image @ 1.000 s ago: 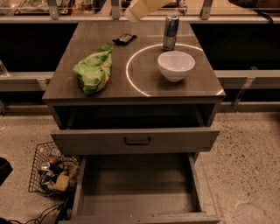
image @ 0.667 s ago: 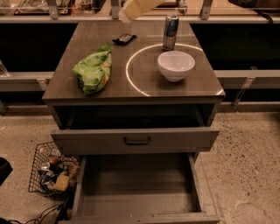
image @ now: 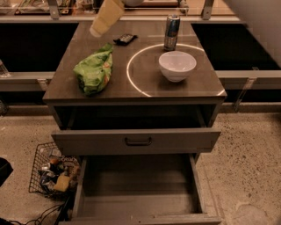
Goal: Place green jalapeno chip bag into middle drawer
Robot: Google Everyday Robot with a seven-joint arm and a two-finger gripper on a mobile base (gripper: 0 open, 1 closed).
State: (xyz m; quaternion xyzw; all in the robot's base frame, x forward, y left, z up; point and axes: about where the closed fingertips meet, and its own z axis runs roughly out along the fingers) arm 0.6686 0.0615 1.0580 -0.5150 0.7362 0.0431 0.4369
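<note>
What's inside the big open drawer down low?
The middle drawer shows just a bare floor; its back hides under the handled drawer. The gripper hangs over the counter's far side.

The claw shows as a smooth, pale cream-yellow piece that tapers to a blunt, rounded tip, seen just left of the small dark packet at the far side of the surface. Above the packet, at the top edge of the view, a rounded grey-white housing adjoins the cream part.

Nothing seems legible on chip bag or can; gripper over rear countertop.
</note>
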